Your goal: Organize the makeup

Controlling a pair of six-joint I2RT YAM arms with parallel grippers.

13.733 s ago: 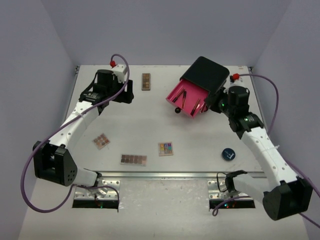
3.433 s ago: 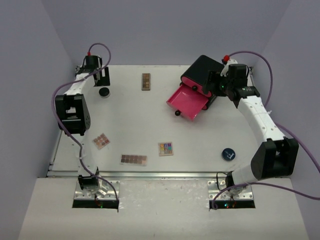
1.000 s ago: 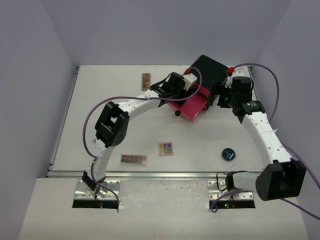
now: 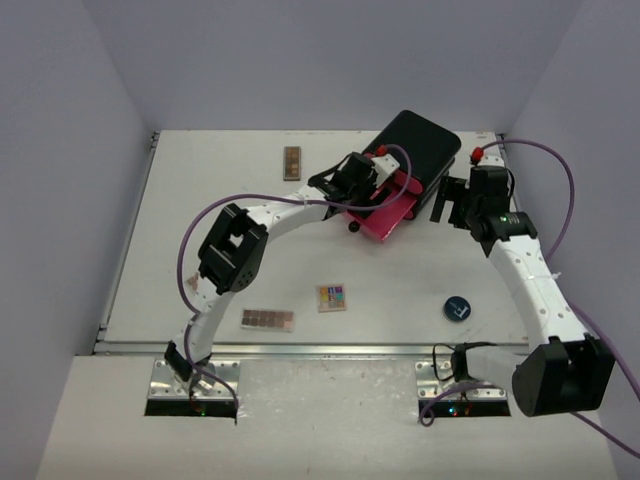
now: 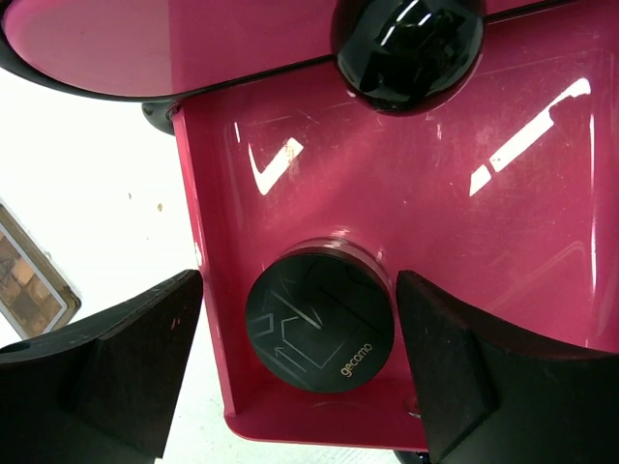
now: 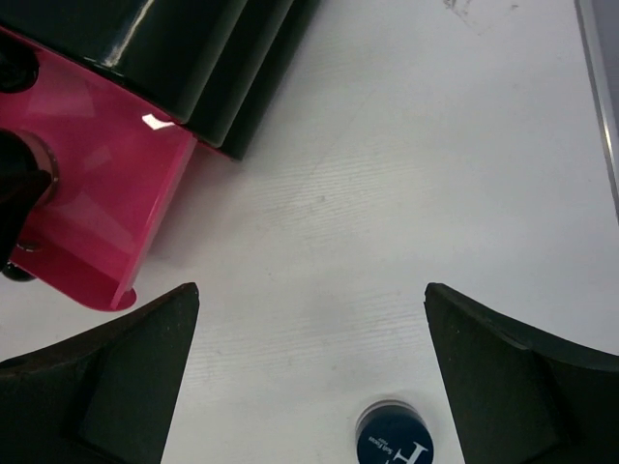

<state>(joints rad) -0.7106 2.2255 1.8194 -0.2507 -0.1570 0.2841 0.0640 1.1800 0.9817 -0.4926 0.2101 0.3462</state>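
A round black compact (image 5: 319, 322) lies flat in the front corner of the open pink drawer (image 5: 435, 193). My left gripper (image 5: 298, 280) hangs over it, open, with a gap between each finger and the compact. From above, my left gripper (image 4: 372, 188) is over the drawer (image 4: 392, 215). My right gripper (image 4: 450, 203) stands open beside the black box (image 4: 418, 148), holding nothing. On the table lie a brown palette (image 4: 292, 162), a multicoloured palette (image 4: 332, 297), a long brown palette (image 4: 267, 319) and a dark blue round compact (image 4: 457, 308). The pencils are out of view.
A black knob (image 5: 406, 39) of the shut drawer above sits right over the open one. In the right wrist view the box (image 6: 193, 48) and pink drawer (image 6: 87, 174) are to the left, the blue compact (image 6: 392, 440) below. The left arm (image 4: 280, 210) spans the table's middle.
My left gripper has shifted right over the drawer. My right gripper has drawn back a little from the box's side.
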